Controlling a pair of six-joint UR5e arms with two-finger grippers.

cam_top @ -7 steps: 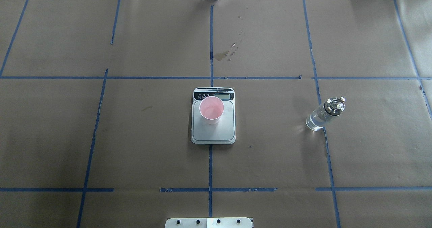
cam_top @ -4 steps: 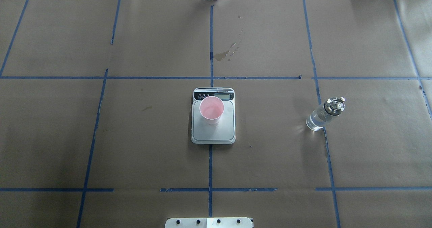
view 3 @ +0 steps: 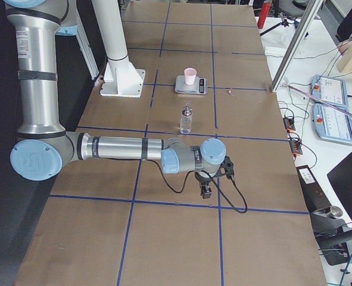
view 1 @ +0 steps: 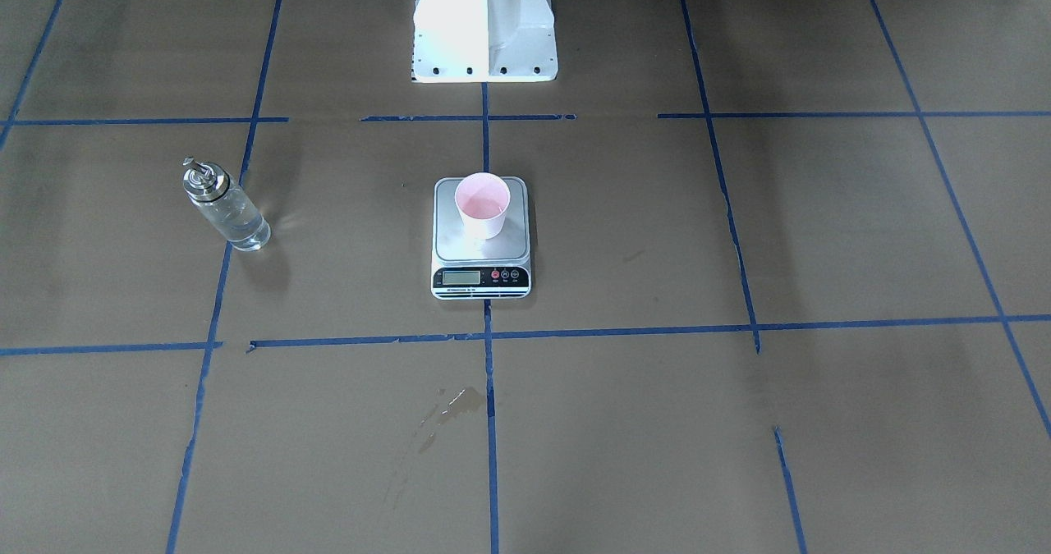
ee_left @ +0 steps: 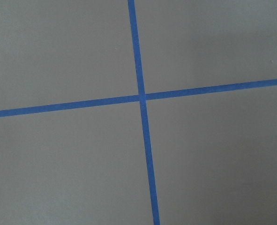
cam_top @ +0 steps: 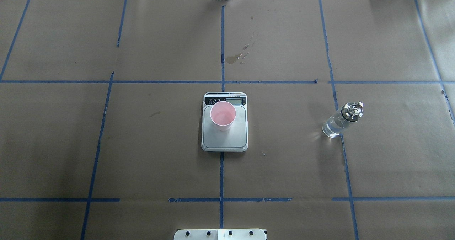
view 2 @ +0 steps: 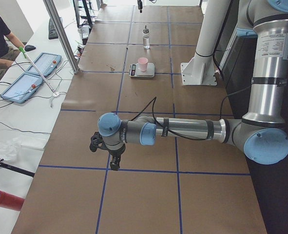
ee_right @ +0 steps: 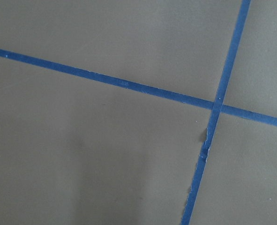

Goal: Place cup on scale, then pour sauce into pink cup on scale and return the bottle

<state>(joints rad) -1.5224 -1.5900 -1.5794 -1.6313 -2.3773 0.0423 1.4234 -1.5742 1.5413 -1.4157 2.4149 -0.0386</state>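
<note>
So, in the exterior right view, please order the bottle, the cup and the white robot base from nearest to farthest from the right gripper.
1. bottle: nearest, standing just beyond the right gripper.
2. cup: farther along the table, on the scale.
3. white robot base: farthest, on the robot's side of the cup.

The worktop [cam_top: 142, 144] is dull brown paper, gridded with blue tape lines [cam_top: 221, 176]. The cup [cam_top: 223, 116] is pale pink inside and outside. Seen from overhead, the scale [cam_top: 238, 137] has a brushed grey platform, a white base and a black strip with a grey display at its 12 o'clock edge. The bottle [cam_top: 336, 124] is clear glass with a shiny silver cap. A darker brown stain [cam_top: 233, 58] marks the paper at the scale's 12 o'clock.
</note>
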